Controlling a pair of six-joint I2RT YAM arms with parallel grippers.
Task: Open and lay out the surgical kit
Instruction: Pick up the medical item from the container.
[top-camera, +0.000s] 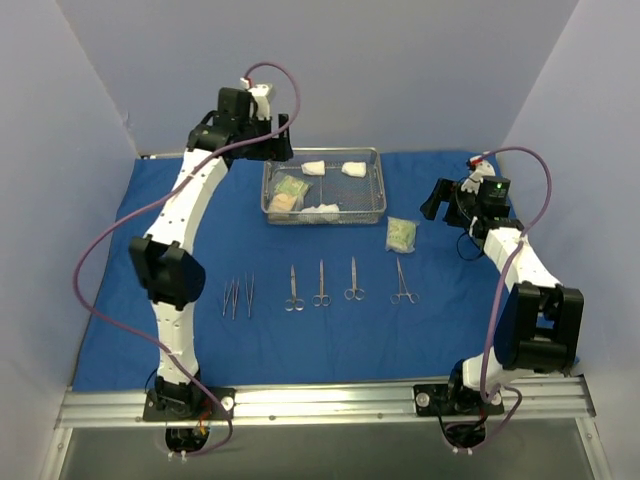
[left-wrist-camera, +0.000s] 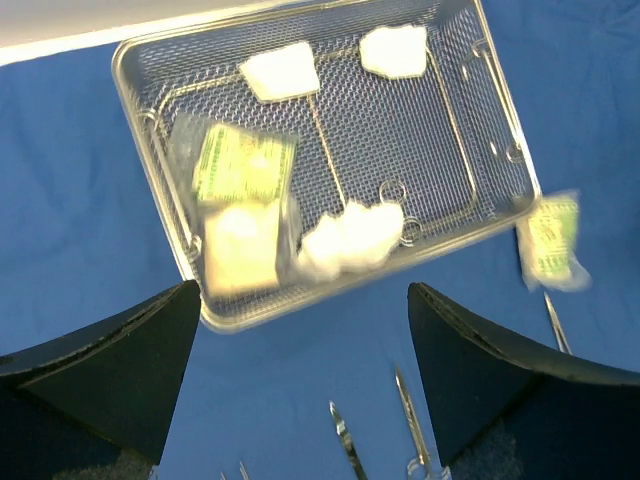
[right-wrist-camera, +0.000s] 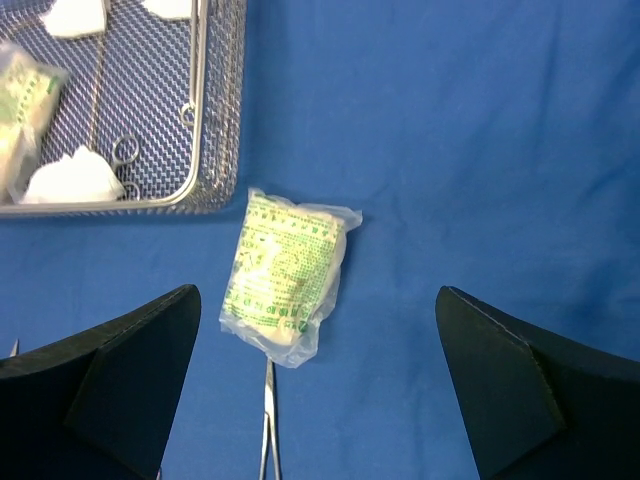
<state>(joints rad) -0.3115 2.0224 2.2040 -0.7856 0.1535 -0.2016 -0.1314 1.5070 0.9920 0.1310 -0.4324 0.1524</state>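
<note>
My right gripper (right-wrist-camera: 316, 310) hangs with its two dark fingers spread wide and nothing between them. Right below it a small clear plastic packet with green print (right-wrist-camera: 287, 275) lies flat on the blue cloth drape (right-wrist-camera: 480, 150), just beside the corner of the rectangular steel wire-mesh tray (right-wrist-camera: 218, 120) and at the tip of a slim steel forceps (right-wrist-camera: 268, 420). My left gripper (left-wrist-camera: 302, 300) is spread open too and empty, hovering high by the tray's left end. Inside the tray I count two more green-printed packets (left-wrist-camera: 240, 165) and three white gauze pads (left-wrist-camera: 281, 72). In the top view, thin steel tweezers (top-camera: 237, 297) and ring-handled steel scissors and clamps (top-camera: 321, 284) sit in a neat row on the cloth, well apart from each other. By my reckoning we're well past halfway: the drape is open, the instruments are laid out and one packet is out. The packets and gauze in the tray are what's left.
</note>
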